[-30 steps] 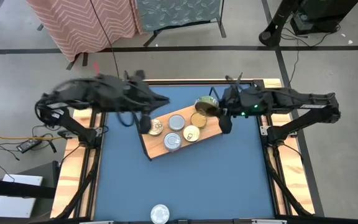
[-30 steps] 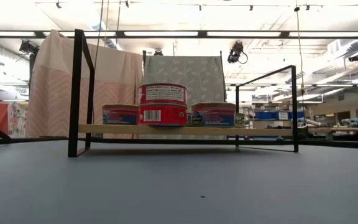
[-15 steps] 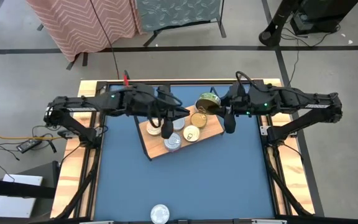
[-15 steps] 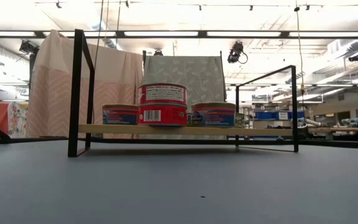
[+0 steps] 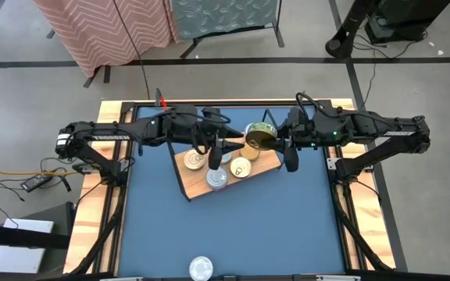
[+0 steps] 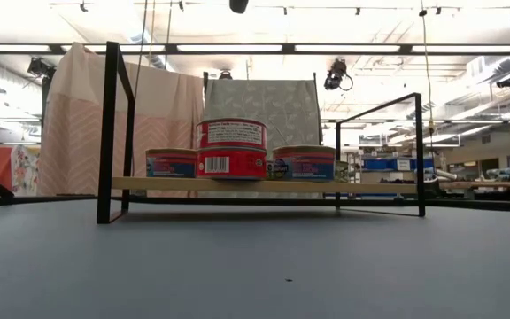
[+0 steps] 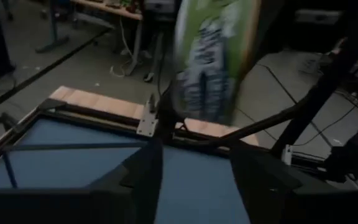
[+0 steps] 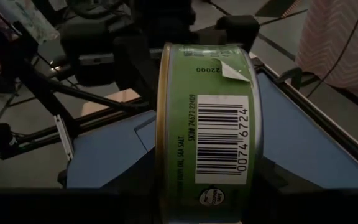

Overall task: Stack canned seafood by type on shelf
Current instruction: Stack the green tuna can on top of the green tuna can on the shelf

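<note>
Where curtains (image 6: pixel 104 115) hang, blue table (image 5: pixel 233 226).

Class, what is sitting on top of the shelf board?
On the shelf lie flat tins: two silver-lidded ones and gold-lidded ones. In the low view a red tin is stacked on another. The left gripper covers part of the board.

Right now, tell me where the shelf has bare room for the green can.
The shelf is bare only along its right end and its front-left corner. The middle is crowded with cans, with the left gripper above them. The right gripper holds the green can.
</note>
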